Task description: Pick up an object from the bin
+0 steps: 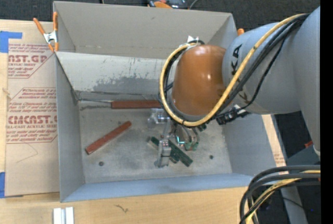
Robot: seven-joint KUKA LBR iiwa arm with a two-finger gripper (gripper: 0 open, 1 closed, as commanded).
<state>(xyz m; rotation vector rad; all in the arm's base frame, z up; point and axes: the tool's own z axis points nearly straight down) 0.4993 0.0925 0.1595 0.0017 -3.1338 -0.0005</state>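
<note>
Only "KA" is legible on the grey arm (276, 77). The gripper (165, 154) is placed over a dark green flat piece (183, 157) near the bin's (130, 35) front edge; whether it is open cannot be told.

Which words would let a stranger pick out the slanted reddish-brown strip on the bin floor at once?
Start at the grey metal bin and look at the left half of its floor. A flat reddish-brown strip lies there by itself. Unlike the similar brown strip level against the back wall, it lies at a slant, rising rightward.
</note>
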